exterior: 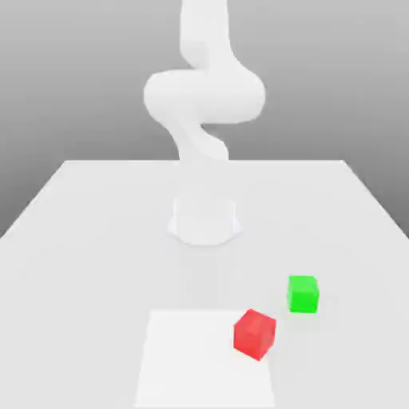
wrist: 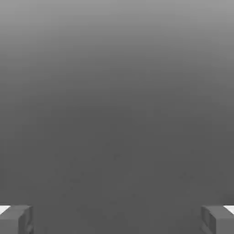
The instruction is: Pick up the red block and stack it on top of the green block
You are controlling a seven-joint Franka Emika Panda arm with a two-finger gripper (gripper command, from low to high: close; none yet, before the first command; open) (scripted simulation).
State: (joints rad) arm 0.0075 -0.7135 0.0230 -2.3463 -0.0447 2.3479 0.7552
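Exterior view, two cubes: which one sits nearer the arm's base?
The green cube, at the exterior view's right, on bare tabletop; the red cube lies farther from the base, at the white patch's edge.

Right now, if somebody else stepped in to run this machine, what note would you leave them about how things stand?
Gripper: open and empty, seen in the hand view.
Red block: near the right edge of the white square, in the exterior view, turned at an angle to it.
Green block: on the table, farther to the exterior view's right and nearer the arm's base.
Done: no stacking yet; the blocks sit apart.
Left: pick up the red block, set it on the green one, let go.
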